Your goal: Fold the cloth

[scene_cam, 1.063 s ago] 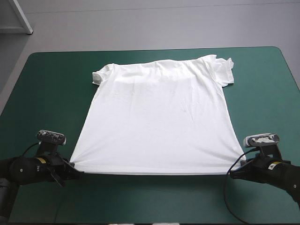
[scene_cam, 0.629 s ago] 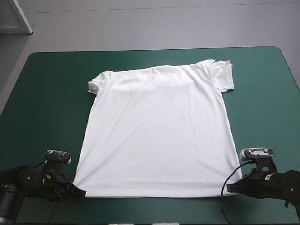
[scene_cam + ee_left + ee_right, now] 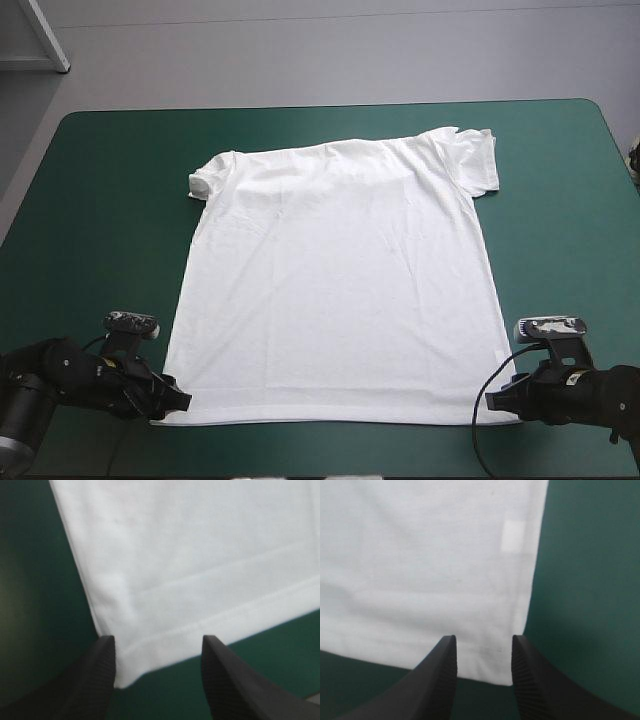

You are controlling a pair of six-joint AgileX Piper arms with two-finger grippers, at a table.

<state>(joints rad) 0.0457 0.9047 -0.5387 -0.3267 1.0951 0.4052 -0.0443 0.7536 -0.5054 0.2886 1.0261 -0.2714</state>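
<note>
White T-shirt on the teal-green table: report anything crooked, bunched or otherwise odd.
The white short-sleeved T-shirt lies flat, but its sleeve on the left arm's side is curled into a small roll, while the other sleeve lies spread. The shoulder line slants against the teal-green table's far edge. Nothing else stands out.

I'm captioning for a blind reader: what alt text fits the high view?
A white T-shirt lies spread flat on a teal-green table, hem nearest. The left tool and right tool sit at its two hem corners.
</note>
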